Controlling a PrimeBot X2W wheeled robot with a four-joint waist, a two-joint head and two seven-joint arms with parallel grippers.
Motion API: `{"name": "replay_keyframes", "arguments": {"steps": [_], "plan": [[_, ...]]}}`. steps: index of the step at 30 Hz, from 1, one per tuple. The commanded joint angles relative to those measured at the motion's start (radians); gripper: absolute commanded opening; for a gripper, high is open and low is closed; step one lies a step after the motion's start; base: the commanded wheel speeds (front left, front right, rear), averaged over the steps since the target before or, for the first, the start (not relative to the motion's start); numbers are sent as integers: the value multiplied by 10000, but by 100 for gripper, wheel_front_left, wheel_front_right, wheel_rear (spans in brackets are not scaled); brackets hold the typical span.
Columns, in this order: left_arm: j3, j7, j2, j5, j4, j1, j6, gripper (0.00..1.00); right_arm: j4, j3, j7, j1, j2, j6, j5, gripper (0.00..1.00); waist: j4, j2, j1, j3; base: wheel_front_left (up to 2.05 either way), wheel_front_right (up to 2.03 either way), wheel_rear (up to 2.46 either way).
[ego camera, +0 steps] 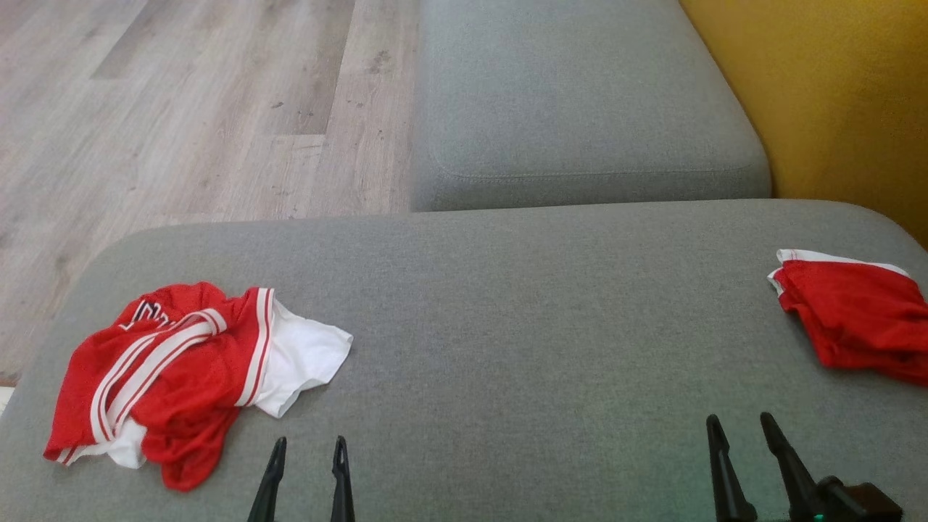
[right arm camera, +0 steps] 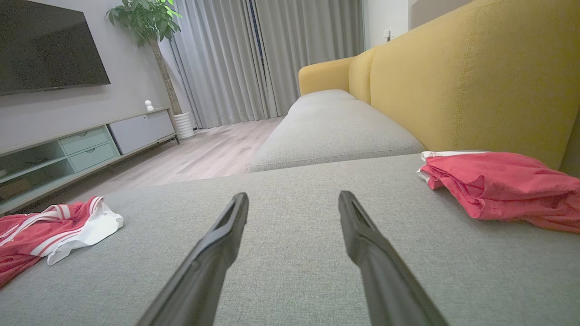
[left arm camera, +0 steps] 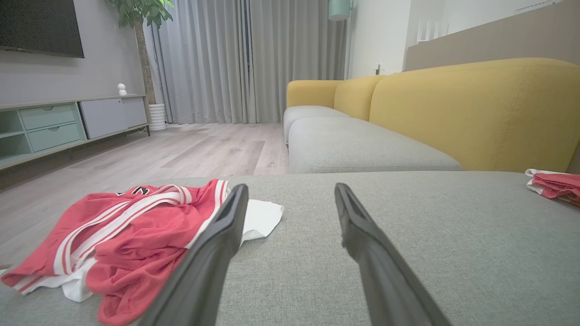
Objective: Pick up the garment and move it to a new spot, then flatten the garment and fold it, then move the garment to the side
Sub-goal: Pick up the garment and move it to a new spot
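Note:
A crumpled red and white garment (ego camera: pixel 181 370) lies at the left end of the grey sofa cushion (ego camera: pixel 507 304); it also appears as the crumpled garment (left arm camera: pixel 122 240) in the left wrist view and the crumpled garment (right arm camera: pixel 50 235) in the right wrist view. A second red garment (ego camera: pixel 855 319), folded, rests at the cushion's right edge, seen again as the folded garment (right arm camera: pixel 498 185) and the folded garment (left arm camera: pixel 555 185). My left gripper (ego camera: pixel 308 444) stands open just right of the crumpled garment, holding nothing. My right gripper (ego camera: pixel 739 424) is open over bare cushion, left of the folded garment.
A second grey seat cushion (ego camera: pixel 580 109) extends away beyond the near one, with the yellow sofa back (ego camera: pixel 834 94) along the right. Wooden floor (ego camera: pixel 181 109) lies to the left. A TV cabinet (right arm camera: pixel 81 145) and a potted plant (right arm camera: pixel 149 27) stand across the room.

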Motion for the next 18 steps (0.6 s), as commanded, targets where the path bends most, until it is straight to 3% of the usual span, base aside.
{"name": "replay_keyframes", "arguments": {"steps": [1, 12, 18], "plan": [[345, -65, -58, 78, -286, -402, -43, 100, -326, 218, -137, -242, -17, -9, 37, 100, 5, 0, 0, 22, 0, 0, 0], [346, -65, -58, 79, -249, -429, -89, 100, -340, 220, -137, -226, -12, -9, 39, 100, 54, 0, 0, 63, 0, 0, 0], [351, -65, -58, 114, -281, -520, -75, 100, -408, 300, -137, -167, -38, -9, 14, 100, 451, 0, 0, 219, 0, 0, 0]]}}
